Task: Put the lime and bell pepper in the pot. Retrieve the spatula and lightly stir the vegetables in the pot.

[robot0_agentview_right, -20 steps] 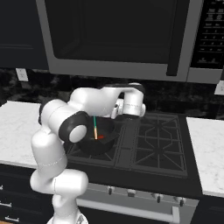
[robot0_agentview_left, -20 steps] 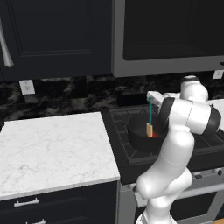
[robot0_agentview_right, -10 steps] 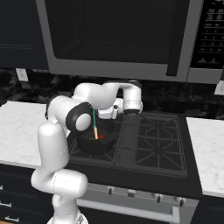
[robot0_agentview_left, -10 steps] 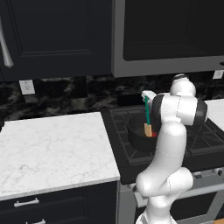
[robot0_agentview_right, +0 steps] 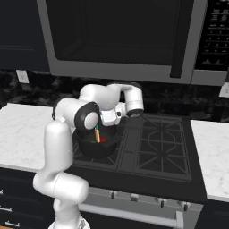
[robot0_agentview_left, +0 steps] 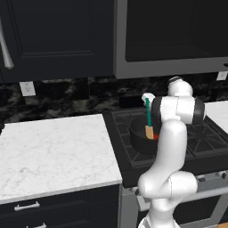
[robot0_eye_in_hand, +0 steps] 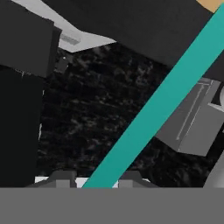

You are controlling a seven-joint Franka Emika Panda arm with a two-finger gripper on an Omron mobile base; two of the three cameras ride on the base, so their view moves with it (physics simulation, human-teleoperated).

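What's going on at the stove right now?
The arm reaches over the black pot on the front left burner of the stove. The spatula stands almost upright in the pot, teal handle up and tan blade down beside the red bell pepper. In the hand view the handle runs up from between the fingertips of the gripper; whether they grip it is unclear. The lime is not clearly visible.

Kitchen interior, dark finish throughout. Black upper cabinets [robot0_agentview_left: 58,38] and a microwave [robot0_agentview_right: 120,38] mounted overhead, above the jaws. Backsplash [robot0_agentview_left: 67,95] of black veined stone runs behind them. White marble countertop [robot0_agentview_left: 53,153] lies beside the jaws, with dark drawers [robot0_agentview_left: 53,207] below. Black gas stove [robot0_agentview_right: 156,150] with grates sits beneath them. White wall outlet [robot0_agentview_left: 27,88] on the backsplash.
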